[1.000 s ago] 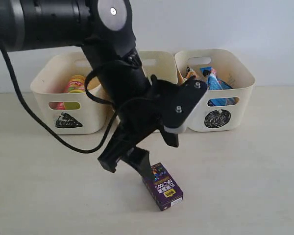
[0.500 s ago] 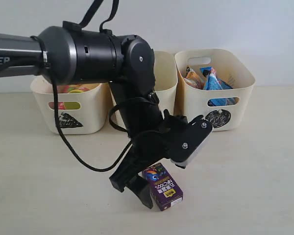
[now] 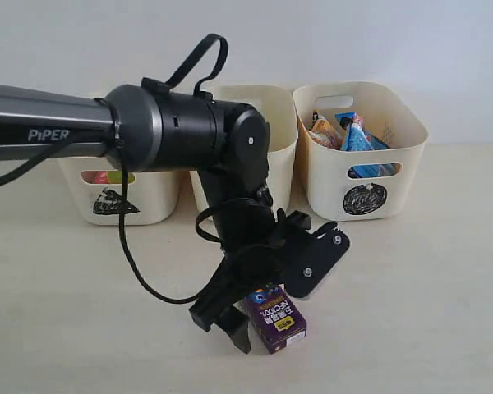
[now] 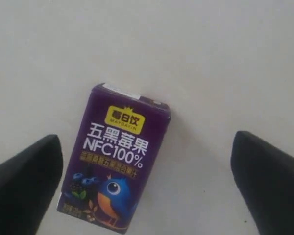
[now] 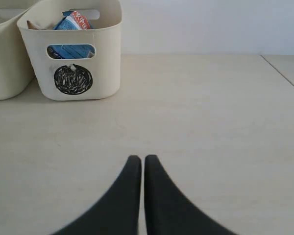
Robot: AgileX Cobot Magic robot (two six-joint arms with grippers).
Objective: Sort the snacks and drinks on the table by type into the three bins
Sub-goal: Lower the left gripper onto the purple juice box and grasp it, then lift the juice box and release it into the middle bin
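Observation:
A dark purple juice carton [image 3: 273, 320] [image 4: 115, 161] lies flat on the beige table [image 3: 411, 312]. My left gripper [image 3: 271, 297] [image 4: 146, 147] is open wide and low over it, one finger on each side, the carton nearer one finger and not touching either that I can see. The circle bin [image 3: 363, 176] [image 5: 73, 49] holds a blue bag [image 3: 357, 135] and an orange bag [image 3: 320, 127]. Behind the arm stand the triangle bin [image 3: 107, 205], with cans showing through its slot, and the middle bin [image 3: 281, 123]. My right gripper [image 5: 138, 160] is shut and empty above bare table.
The left arm's thick black links [image 3: 189, 131] and cable cover much of the triangle and middle bins in the exterior view. A seam or table edge [image 5: 284, 73] runs at one side of the right wrist view.
The left arm has come down and swung over the carton; its open fingers now sit on either side of it near the table. The carton has not moved.

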